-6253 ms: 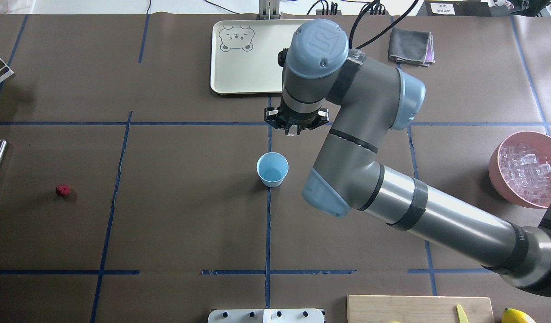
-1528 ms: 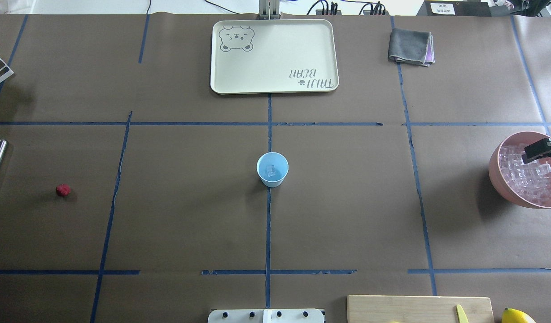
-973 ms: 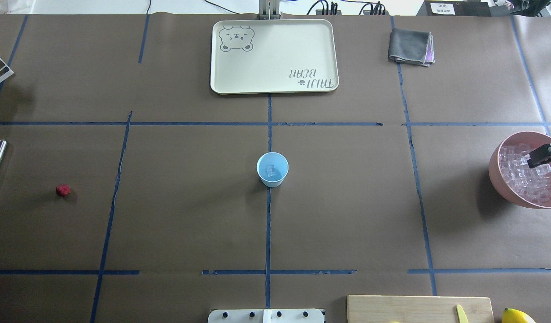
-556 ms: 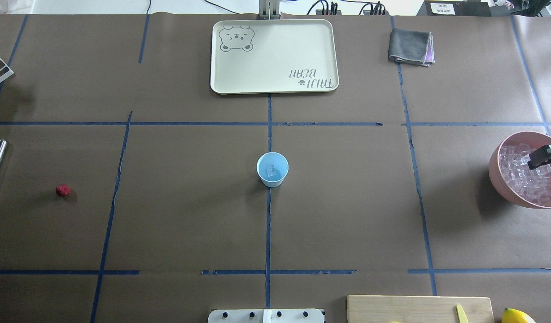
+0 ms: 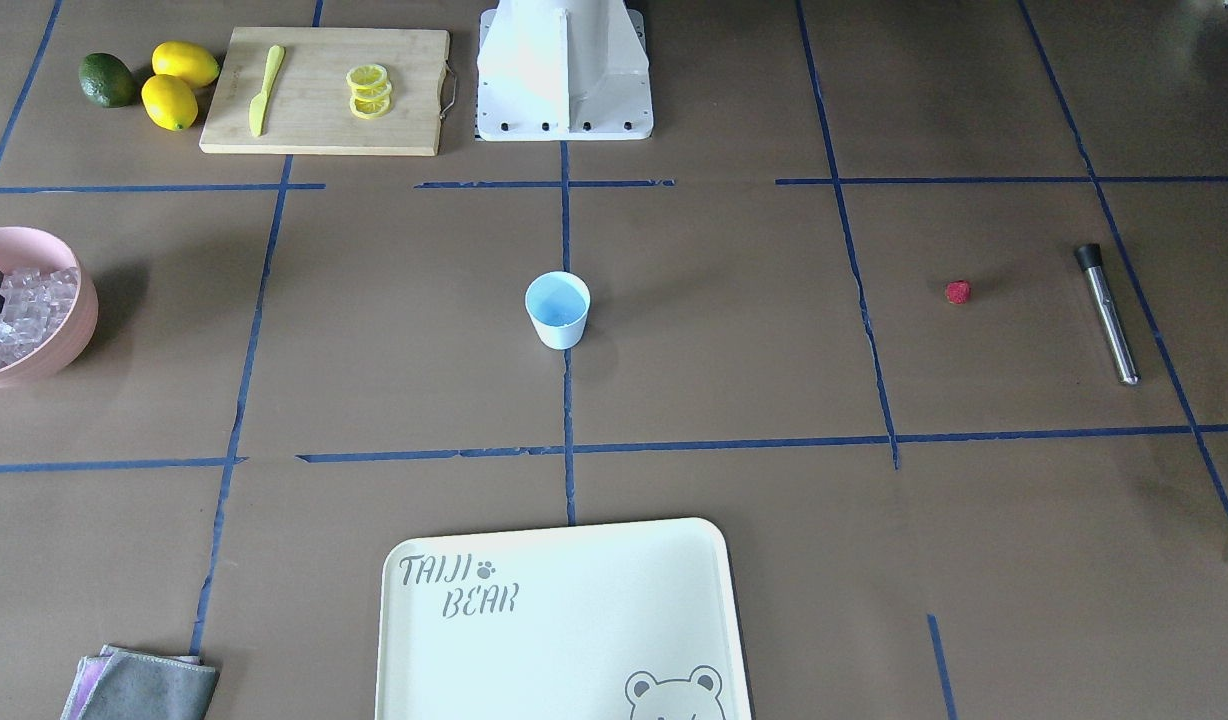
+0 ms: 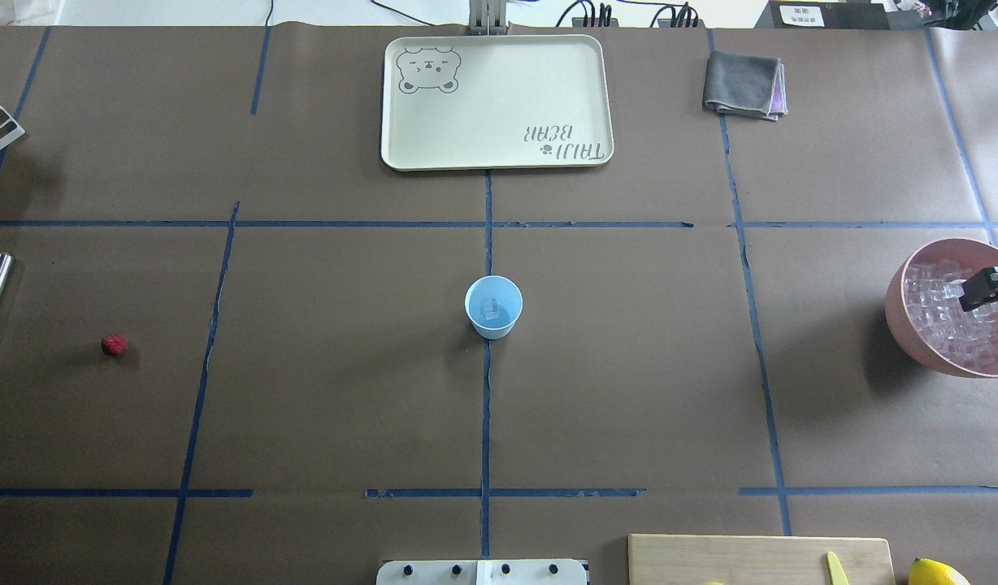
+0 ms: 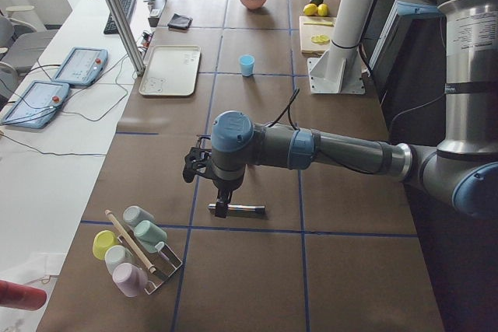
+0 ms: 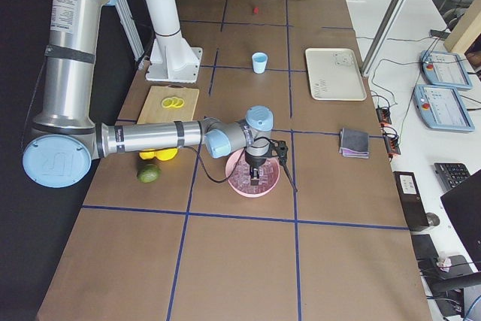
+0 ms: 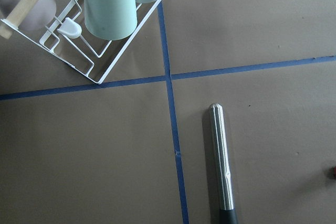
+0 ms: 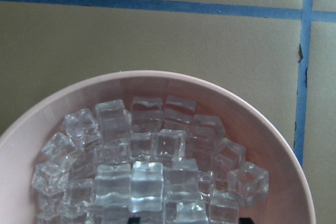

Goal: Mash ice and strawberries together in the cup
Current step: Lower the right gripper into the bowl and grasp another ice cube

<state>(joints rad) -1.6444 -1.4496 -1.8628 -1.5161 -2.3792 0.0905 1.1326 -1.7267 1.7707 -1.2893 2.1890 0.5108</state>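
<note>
The pale-blue cup (image 6: 493, 306) stands at the table's middle with one ice cube (image 6: 491, 308) in it. The pink bowl (image 6: 901, 321) at the right edge holds many ice cubes (image 10: 157, 166). My right gripper (image 6: 987, 287) hangs low over this ice. In the right wrist view its two dark fingertips (image 10: 134, 219) stand apart at the bottom edge, so it is open. The red strawberry (image 6: 114, 344) lies far left on the paper. My left gripper (image 7: 222, 206) hovers over a metal muddler (image 9: 220, 161). I cannot tell whether it is open or shut.
A cream tray (image 6: 496, 101) and a grey cloth (image 6: 743, 84) lie at the far side. A cutting board (image 5: 324, 90) with lemon slices, a knife, lemons and an avocado sits near my base. A white rack of cups (image 9: 105, 24) stands beyond the muddler.
The right arm has gone from above the cup to the pink bowl, leaving an ice cube in the cup. Over the last second the gripper edged slightly right over the ice.
</note>
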